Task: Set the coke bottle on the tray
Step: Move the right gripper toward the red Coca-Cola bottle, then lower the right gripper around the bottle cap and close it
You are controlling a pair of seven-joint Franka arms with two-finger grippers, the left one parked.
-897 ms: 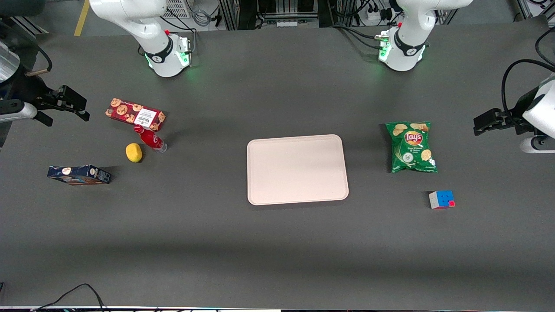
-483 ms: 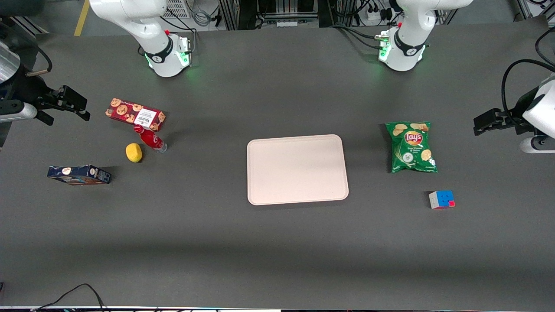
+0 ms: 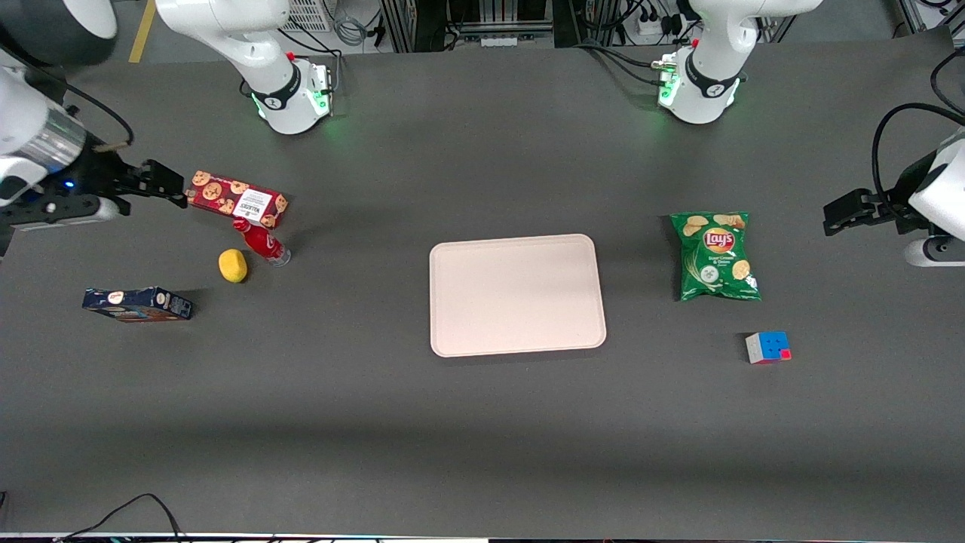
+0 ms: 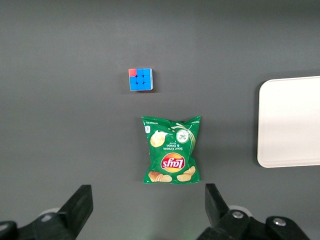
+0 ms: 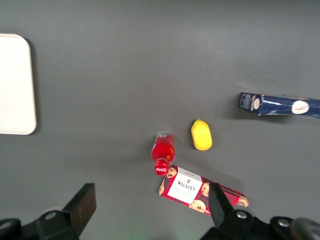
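The coke bottle (image 3: 261, 242) (image 5: 162, 151) lies on its side on the table, red with a red cap, its cap end touching the cookie box. The pale pink tray (image 3: 517, 295) (image 5: 15, 85) (image 4: 290, 122) lies bare in the middle of the table. My gripper (image 3: 170, 187) (image 5: 152, 206) hovers open above the table, beside the cookie box on the working arm's end, apart from the bottle. Its fingers are spread wide with nothing between them.
A red cookie box (image 3: 235, 199) (image 5: 202, 191) lies next to the bottle, and a lemon (image 3: 233, 265) (image 5: 201, 135) sits nearer the front camera. A dark blue box (image 3: 137, 304) lies toward the working arm's end. A chips bag (image 3: 716, 256) and a puzzle cube (image 3: 767, 347) lie toward the parked arm's end.
My gripper has moved in from the table's end toward the cookie box and the bottle. The objects have not moved.
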